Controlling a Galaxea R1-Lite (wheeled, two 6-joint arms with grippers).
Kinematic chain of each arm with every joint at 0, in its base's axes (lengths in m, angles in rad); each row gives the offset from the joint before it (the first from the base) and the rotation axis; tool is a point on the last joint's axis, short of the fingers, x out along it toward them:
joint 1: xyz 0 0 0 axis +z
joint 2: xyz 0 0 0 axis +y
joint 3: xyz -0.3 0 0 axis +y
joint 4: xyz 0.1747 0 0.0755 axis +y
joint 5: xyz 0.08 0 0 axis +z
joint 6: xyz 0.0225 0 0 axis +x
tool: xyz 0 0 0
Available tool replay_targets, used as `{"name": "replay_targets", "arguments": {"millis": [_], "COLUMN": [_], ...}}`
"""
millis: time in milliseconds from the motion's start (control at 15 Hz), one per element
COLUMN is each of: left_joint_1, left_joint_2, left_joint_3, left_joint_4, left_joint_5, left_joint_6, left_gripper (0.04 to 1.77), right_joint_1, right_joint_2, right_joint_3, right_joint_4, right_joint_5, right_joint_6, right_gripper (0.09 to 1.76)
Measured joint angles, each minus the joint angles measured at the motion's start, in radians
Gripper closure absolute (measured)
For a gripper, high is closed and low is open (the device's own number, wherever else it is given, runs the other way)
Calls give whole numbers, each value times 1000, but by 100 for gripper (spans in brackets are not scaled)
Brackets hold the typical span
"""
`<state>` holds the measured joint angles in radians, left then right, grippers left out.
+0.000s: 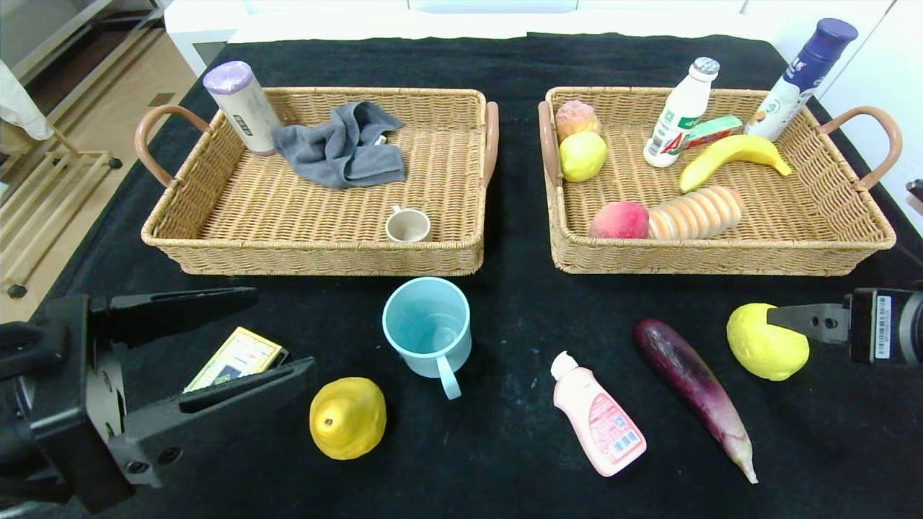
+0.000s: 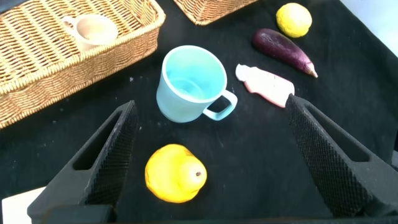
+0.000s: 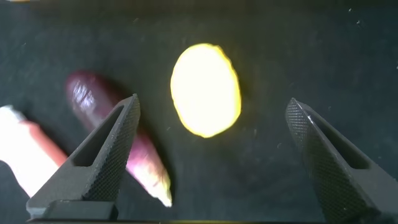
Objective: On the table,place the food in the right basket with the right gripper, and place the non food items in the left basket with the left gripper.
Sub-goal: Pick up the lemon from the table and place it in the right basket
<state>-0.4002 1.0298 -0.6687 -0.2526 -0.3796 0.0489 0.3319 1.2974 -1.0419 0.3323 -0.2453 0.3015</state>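
Black desk, two baskets at back, both part-filled. Right pincer (image 3: 205,162) spread, hovering over lemon (image 1: 766,351) near the right edge, eggplant (image 1: 694,393) just beside. Risk: round lemon rolls off a finger, or a finger clips the eggplant. Left pincer (image 2: 211,162) spread, raised at front left near the yellow fruit (image 1: 347,417), empty.

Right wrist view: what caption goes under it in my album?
Open right pincer hangs over a yellow lemon, with a purple eggplant beside it on black cloth.

Open left pincer (image 2: 208,158), yellow pear (image 2: 175,173), blue mug (image 2: 189,84)
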Motion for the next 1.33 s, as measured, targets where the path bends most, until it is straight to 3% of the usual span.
{"name": "replay_targets", "arguments": {"millis": [533,1133,1200,1333], "left_joint_1": [0,0,0,0], "left_joint_2": [-11,-22,-26,-32], "left_joint_3": [4,16,17,18], "left_joint_4": [0,-1,-1,0], "left_joint_5": [0,0,0,0], "left_joint_6": [5,40,41,41], "left_gripper": [9,9,9,9], "right_joint_1": [-59,-64,-67,-70], "right_joint_2": [112,202,211,224], "right_joint_3": [-26,-21,-20,-19], "right_joint_4": [-4,-8,-9,-10], "right_joint_5": [83,74,74,75], "right_joint_6": [47,75,76,80], "right_gripper": [14,14,23,58]}}
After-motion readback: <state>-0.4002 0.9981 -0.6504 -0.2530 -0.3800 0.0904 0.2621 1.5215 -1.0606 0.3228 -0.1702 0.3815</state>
